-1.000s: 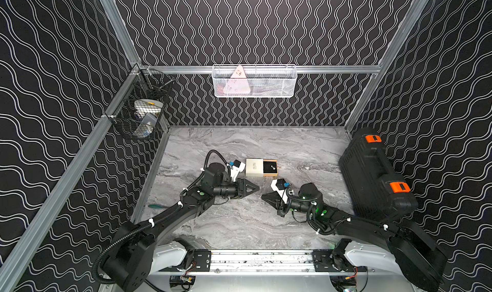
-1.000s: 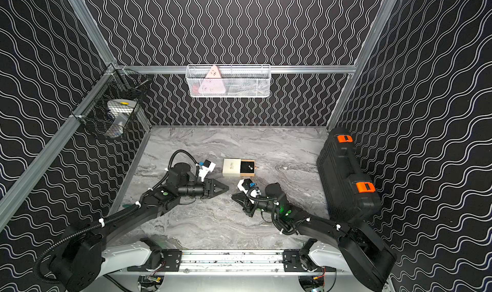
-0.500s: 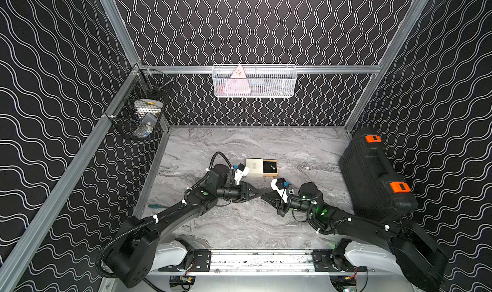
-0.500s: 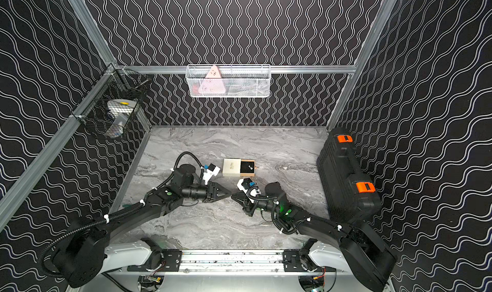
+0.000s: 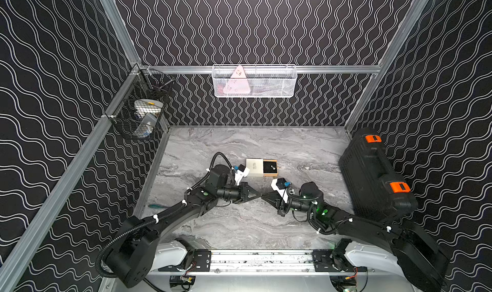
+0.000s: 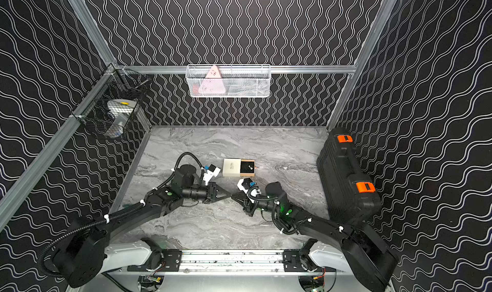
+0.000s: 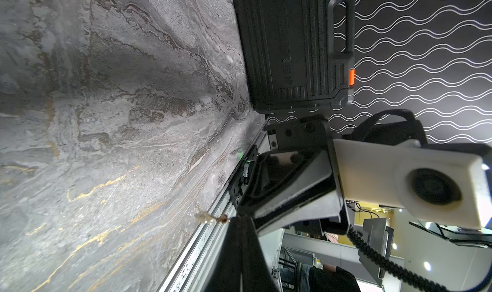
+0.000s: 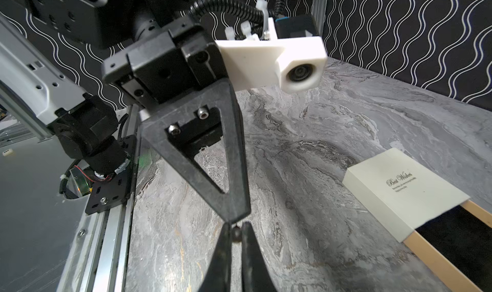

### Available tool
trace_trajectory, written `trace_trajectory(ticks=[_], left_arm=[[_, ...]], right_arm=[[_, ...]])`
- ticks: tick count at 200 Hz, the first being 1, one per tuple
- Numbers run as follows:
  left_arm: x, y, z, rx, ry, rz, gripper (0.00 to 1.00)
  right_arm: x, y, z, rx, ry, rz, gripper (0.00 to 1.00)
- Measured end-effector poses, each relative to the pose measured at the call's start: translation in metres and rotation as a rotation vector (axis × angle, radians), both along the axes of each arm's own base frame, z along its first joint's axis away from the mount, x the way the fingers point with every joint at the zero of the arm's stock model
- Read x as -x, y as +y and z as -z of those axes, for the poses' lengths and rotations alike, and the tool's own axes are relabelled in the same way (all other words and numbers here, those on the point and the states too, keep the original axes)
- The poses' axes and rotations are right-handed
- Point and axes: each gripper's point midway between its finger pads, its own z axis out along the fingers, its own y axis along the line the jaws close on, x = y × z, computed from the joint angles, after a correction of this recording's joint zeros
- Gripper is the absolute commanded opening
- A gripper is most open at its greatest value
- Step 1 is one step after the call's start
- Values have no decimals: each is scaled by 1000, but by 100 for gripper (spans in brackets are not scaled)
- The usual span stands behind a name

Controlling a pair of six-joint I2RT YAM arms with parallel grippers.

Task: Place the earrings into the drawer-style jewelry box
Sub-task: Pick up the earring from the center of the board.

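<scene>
While the left hand [image 5: 258,195] and right hand [image 5: 265,197] both pinch one earring [image 7: 206,217] tip to tip, the right should let go slowly.

Both top views look down from high at the front onto my whole desk [image 5: 306,149], almost identical. Each wrist camera sits very close and faces the other arm: the left one sees my right hand [image 7: 241,215], the right one my left hand [image 8: 234,220].

The earrings [image 5: 272,167] are specks too small to tell (both top views). The right wrist view crops the drawer-style jewelry box [image 8: 404,194].
</scene>
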Motion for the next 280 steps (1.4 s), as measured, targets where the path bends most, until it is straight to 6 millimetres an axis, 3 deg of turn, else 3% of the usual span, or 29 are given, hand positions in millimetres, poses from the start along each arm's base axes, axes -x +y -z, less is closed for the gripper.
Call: trace_trajectory(ticks=[10,34,63,93,134,177,241,280], left_arm=[[0,0,0,2,1,3,2],[0,0,-1,0,-2,-3,1],[-2,0,-6,13,-10,-10,0],[-5,-1,-14,41,-16,-23,0],[-19,-1,-39,129,-26,-55,2],[-24,-5,-72,228,-22,-56,2],[-35,-13,-102,402,69,-64,0],[-40,-14,-117,509,98,-63,0]], right_arm=[[1,-1,-1,0,0,0,14],[2,-2,-9,-15,-19,0,31],[4,-10,-25,-57,-39,26,39],[-7,-21,-54,-128,-4,97,45],[-1,-39,-91,-232,-16,115,45],[3,-44,-109,-223,-135,107,40],[-6,-40,-105,-170,-257,111,34],[-19,-43,-118,-199,-248,128,34]])
